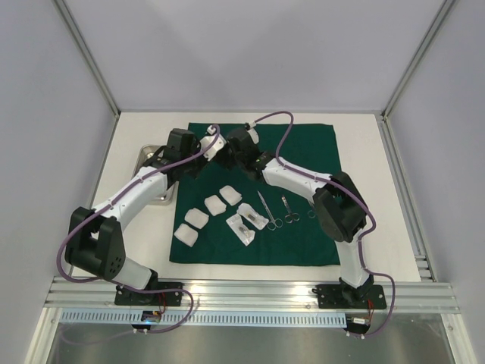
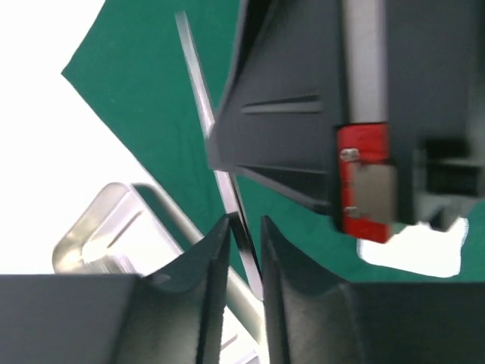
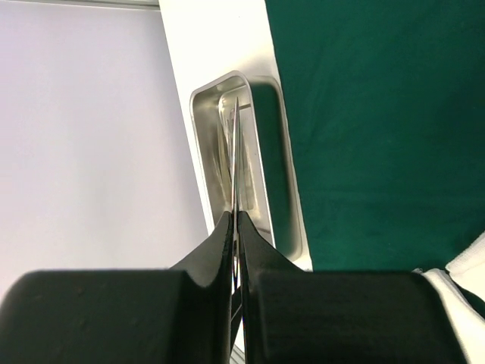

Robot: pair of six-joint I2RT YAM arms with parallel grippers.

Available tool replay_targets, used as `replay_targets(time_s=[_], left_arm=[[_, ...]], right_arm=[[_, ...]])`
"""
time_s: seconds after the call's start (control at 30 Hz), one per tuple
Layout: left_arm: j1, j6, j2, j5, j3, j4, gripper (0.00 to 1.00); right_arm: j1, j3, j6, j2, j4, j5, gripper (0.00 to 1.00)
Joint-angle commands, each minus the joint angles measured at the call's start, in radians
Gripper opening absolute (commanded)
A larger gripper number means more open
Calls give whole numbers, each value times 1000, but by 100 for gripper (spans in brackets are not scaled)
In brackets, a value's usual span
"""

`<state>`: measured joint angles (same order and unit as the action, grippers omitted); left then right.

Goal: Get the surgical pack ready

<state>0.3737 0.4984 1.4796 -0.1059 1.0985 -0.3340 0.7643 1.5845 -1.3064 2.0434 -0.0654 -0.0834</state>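
The steel tray (image 1: 144,161) stands on the table (image 1: 364,152) at upper left, touching the green cloth (image 1: 311,152), which carries gauze squares (image 1: 216,205). What the tray holds is not clear. The right gripper (image 3: 235,216) has its jaws clenched on a slim metal instrument (image 3: 236,152). For the left gripper (image 2: 244,224), the jaws are nearly shut.

Cloth (image 1: 303,159) spread flat mid-table (image 1: 364,152). Tray (image 1: 144,163) on table left of cloth, just beside its far-left edge. Four gauze squares (image 1: 215,205) on cloth's left half, in a diagonal row from near-left to far-right. Two packets (image 1: 244,226) just right of the gauze, touching each other. Scissors (image 1: 267,208) right of packets, forceps (image 1: 289,208) right of scissors, handles toward near edge. Slim instrument (image 3: 236,152) above tray, pinched between right gripper (image 3: 235,220) fingers. Left gripper (image 2: 244,227) fingers sit either side of it.
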Motion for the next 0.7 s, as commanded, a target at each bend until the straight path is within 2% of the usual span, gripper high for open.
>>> replay_targets(time_s=[0.0,0.13,0.17,0.2,0.43,0.47,0.5,0.53,0.6,0.67], left_arm=[[4,34,-27,6,4,69,28],[4,37,-21,-6,1,64,10],[4,40,-16,-12,0,58,2],[4,45,-13,-15,-2,55,0],[-1,37,7,38,0,58,0],[-4,34,16,57,6,56,0],[-12,28,21,61,12,49,0],[-30,11,28,66,18,41,0],[-64,-23,51,61,40,11,0],[-123,-43,68,51,52,-9,0]], right_arm=[[1,0,-10,6,35,11,0],[1,-3,-11,8,42,19,0],[1,-4,-11,8,44,19,0],[1,-4,-10,8,44,19,1],[-3,-14,4,8,55,37,1],[-5,-20,7,5,85,40,5],[-5,-24,10,1,91,46,15],[-11,-26,19,-2,93,48,19],[-20,-37,32,-15,98,51,26],[-26,-49,51,-34,110,54,27]])
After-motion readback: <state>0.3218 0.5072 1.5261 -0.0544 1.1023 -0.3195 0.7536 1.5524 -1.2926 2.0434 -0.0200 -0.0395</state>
